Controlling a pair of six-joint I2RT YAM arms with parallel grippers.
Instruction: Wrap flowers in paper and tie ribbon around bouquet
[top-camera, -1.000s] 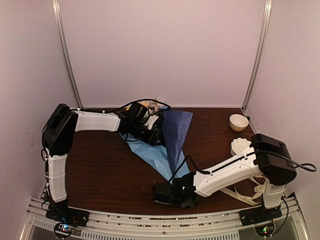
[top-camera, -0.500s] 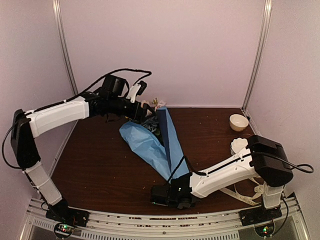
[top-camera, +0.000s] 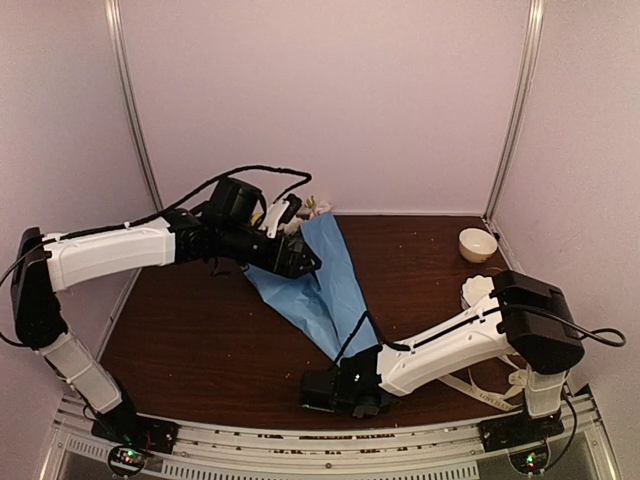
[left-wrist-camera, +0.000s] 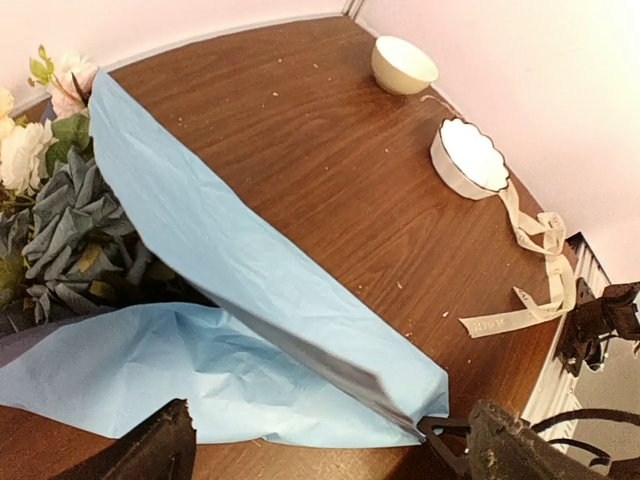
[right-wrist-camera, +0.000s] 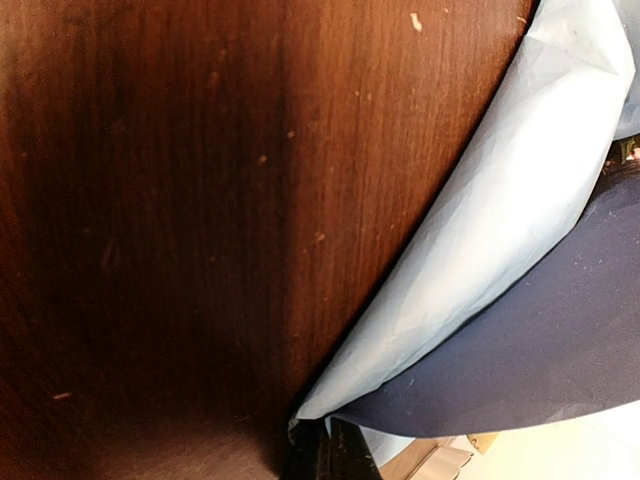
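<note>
On the dark wood surface (top-camera: 200, 330), between pale pink walls (top-camera: 330, 100), the paper (top-camera: 322, 290) lies folded over the flowers (left-wrist-camera: 40, 130); left jaws gape wide above it, right jaws pinch its near tip.

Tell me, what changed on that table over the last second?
The left tool rose from the flowers, folded the dark flap of the paper over so its light blue face shows, then opened and let go. The right tool stayed shut on the paper's narrow tip; bowls and ribbon did not move.
</note>
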